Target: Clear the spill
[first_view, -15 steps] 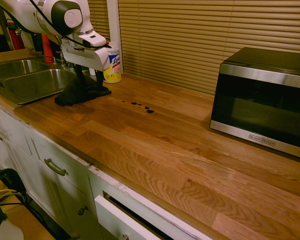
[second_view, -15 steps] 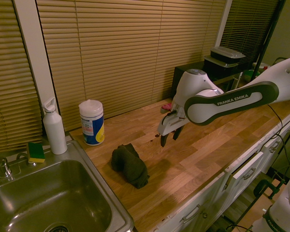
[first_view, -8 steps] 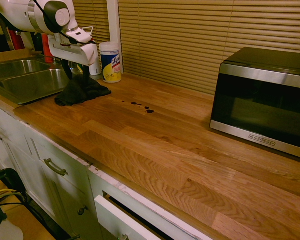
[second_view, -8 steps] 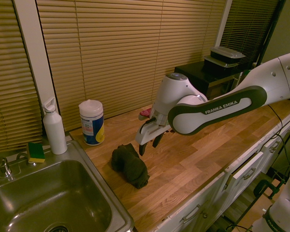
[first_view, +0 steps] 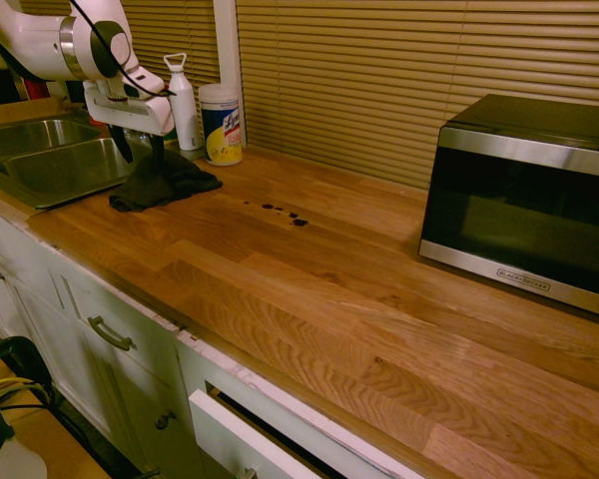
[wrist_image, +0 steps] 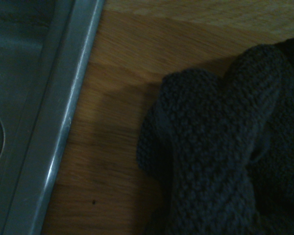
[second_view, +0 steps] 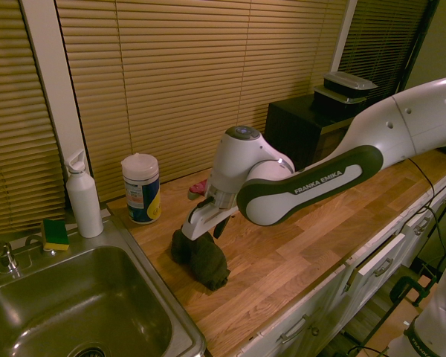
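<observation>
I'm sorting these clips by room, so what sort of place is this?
Most likely a kitchen, or a kitchen-like work area: a metal sink is set into a wooden counter, and a Black+Decker microwave stands on that counter.

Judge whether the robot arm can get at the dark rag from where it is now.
Probably yes: the open gripper hovers over the rag, with nothing seen between them. The canister and white bottle stand off to the side.
</observation>
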